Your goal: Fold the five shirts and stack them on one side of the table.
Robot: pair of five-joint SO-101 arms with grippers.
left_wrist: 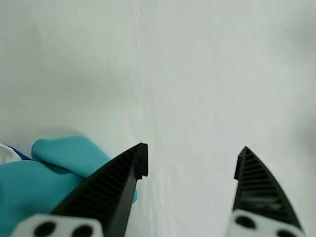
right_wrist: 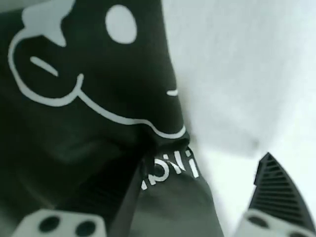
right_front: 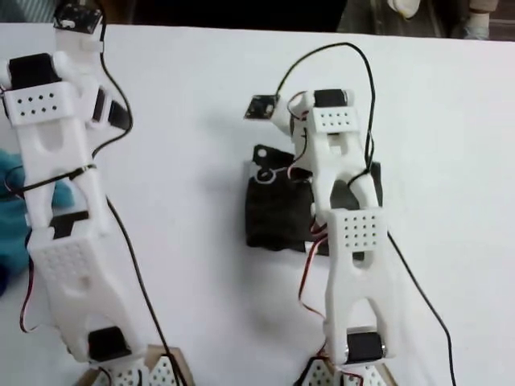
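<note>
A black shirt (right_front: 278,213) with a white print lies bunched into a compact rectangle at the table's middle, partly under the right arm (right_front: 346,185). In the right wrist view my right gripper (right_wrist: 202,173) stands open at the edge of the black shirt (right_wrist: 89,123), one finger over the cloth and the other over bare table. A teal shirt (right_front: 12,217) lies crumpled at the table's left edge beside the left arm (right_front: 64,201). My left gripper (left_wrist: 193,158) is open over white table with nothing between its fingers, the teal shirt (left_wrist: 54,170) just beside one finger.
The white table (right_front: 193,161) has bare room between the arms and to the right of the black shirt. Black cables (right_front: 133,265) trail from both arms. The table's far edge (right_front: 201,28) runs along the top, and the arm bases stand at the near edge.
</note>
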